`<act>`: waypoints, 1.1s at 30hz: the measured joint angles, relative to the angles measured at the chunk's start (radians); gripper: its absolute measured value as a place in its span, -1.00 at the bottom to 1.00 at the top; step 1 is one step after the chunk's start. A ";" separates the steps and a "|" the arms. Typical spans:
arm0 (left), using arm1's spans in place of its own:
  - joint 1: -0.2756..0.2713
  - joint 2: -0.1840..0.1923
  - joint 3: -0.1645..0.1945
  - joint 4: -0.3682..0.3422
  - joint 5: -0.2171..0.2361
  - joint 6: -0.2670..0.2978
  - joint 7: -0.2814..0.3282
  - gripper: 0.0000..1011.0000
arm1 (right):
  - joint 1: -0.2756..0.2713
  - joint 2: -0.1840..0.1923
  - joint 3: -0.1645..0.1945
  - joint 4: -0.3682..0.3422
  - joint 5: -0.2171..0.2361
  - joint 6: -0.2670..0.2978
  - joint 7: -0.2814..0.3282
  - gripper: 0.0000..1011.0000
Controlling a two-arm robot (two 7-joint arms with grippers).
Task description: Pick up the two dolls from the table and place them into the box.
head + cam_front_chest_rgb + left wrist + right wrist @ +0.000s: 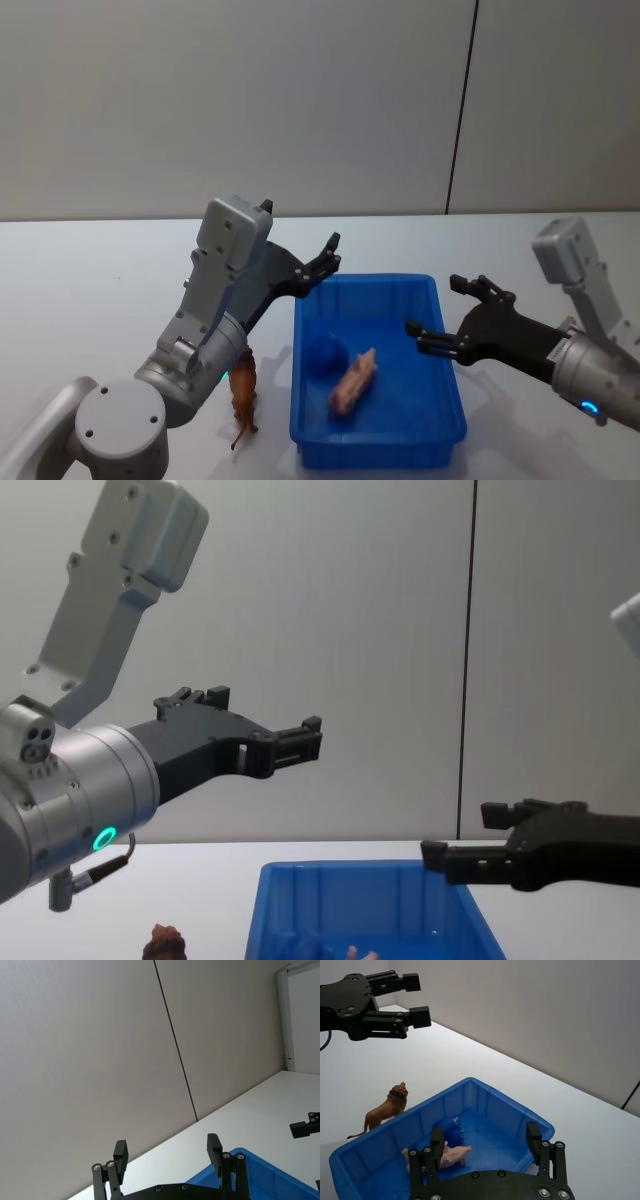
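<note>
The blue box (447, 352) sits on the white table before me. Inside it lie both dolls: a round deep-blue one (325, 353) and a pale tan-pink one (353, 384) beside it, which the right wrist view shows too (455, 1154). My left gripper (325, 262) hangs open and empty above the box's far left corner, raised well off the table (305, 738). On the other side, over the box's right rim, my right gripper (435, 307) is open and empty as well (485, 1136).
A brown lion figure (243, 395) stands on the table just left of the box (385, 1109). Bare white table stretches behind and to both sides. A grey wall with a dark vertical seam (460, 110) rises at the back.
</note>
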 joint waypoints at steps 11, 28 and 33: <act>0.000 0.000 0.000 0.000 0.000 0.000 0.000 0.98 | -0.032 0.042 0.028 -0.021 0.047 -0.026 -0.013 0.98; 0.010 0.004 -0.001 -0.012 0.002 0.019 0.016 0.98 | -0.090 0.108 0.067 -0.050 0.124 -0.068 -0.021 0.98; 0.034 0.014 -0.002 -0.038 -0.009 0.054 0.053 0.98 | -0.096 0.115 0.071 -0.052 0.132 -0.072 -0.021 0.98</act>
